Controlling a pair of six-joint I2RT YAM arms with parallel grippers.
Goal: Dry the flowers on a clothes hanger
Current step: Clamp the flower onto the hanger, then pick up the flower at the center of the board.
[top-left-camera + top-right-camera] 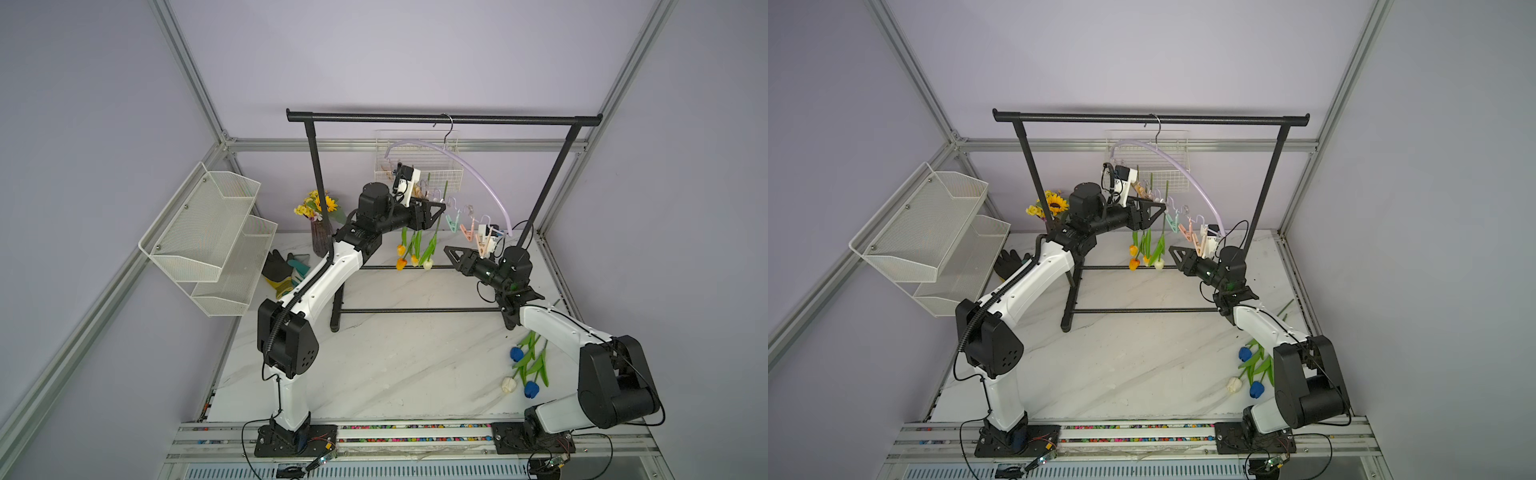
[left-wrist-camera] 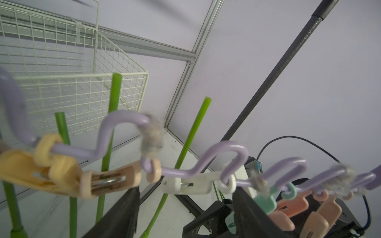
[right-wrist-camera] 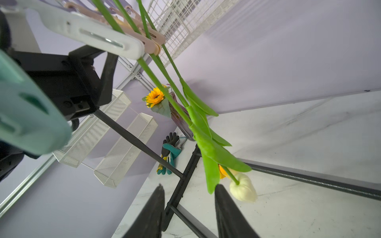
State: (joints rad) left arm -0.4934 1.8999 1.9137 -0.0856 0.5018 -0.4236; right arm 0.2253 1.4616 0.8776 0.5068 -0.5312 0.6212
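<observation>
Top views both catch the clothes hanger [image 1: 490,187] hooked on the black rack [image 1: 415,117] at 12 o'clock, its clip row sloping down toward 1 o'clock. Four hanging tulips [image 1: 415,254] dangle heads-down from the clips, two orange, one yellow, one white, all clear of the tabletop [image 1: 395,365]. Three loose tulips [image 1: 525,370], two blue and one white, lie together at 4 o'clock beside the right arm.

Left pincer [image 1: 442,205] is up at the clip row, just beside the green stems. Over to the left wrist view: its jaws stand wide, one on each side of the white clip [image 2: 185,184]. Whether they touch it, can't tell.

Right pincer [image 3: 189,186] sits lower, at 1 o'clock, pointing toward the white tulip head [image 3: 243,190]. Its wrist view shows the jaws apart with nothing between them, a leaf tip right at one finger.

Sunflower vase [image 1: 319,239] stands at 11 o'clock, gloves [image 1: 282,270] at 10.
</observation>
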